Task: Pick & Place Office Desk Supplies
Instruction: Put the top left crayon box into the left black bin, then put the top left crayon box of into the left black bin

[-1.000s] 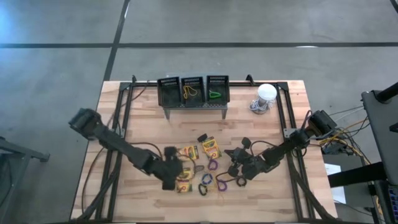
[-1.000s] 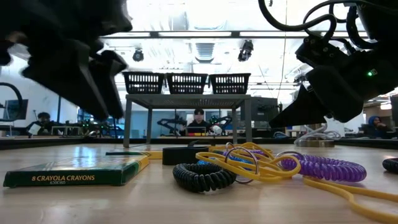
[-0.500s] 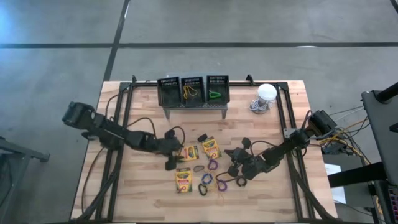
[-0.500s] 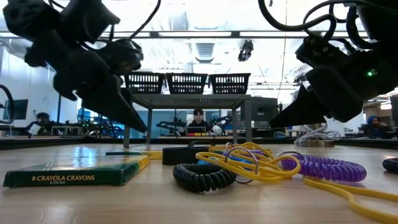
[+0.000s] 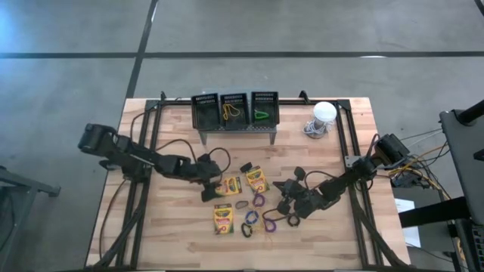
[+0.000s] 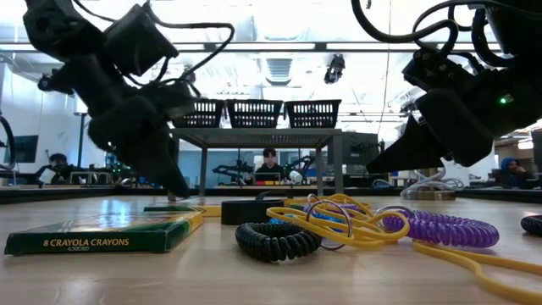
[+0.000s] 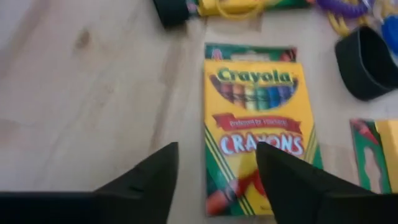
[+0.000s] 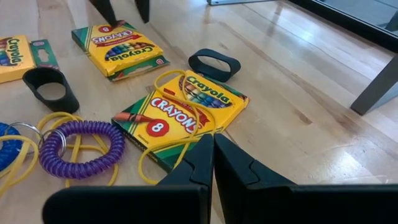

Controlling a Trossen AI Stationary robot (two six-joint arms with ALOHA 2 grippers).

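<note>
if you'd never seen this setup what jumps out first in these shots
The scatter of yellow-and-green cardboard crayon boxes and coiled elastic loops at the wooden table's middle catches the eye first. The left gripper hangs open just over one crayon box, while the right gripper waits shut beside the pile. Behind them, a grey metal stand carries three black mesh baskets.

Crayon box (image 7: 258, 134) under the left tool (image 7: 214, 180): near end hidden behind one dark finger (image 7: 292, 180); print blurred. Second crayon box (image 7: 376, 155): cut off by the left wrist view's edge. Black loop (image 7: 367, 62): cut off likewise. Crayon box (image 8: 18, 56) in the right wrist view: partly outside the edge. Items in the stand's bins (image 5: 234, 111), high view: too small to identify. Person (image 6: 271, 165) beyond the surface: indistinct.
</note>
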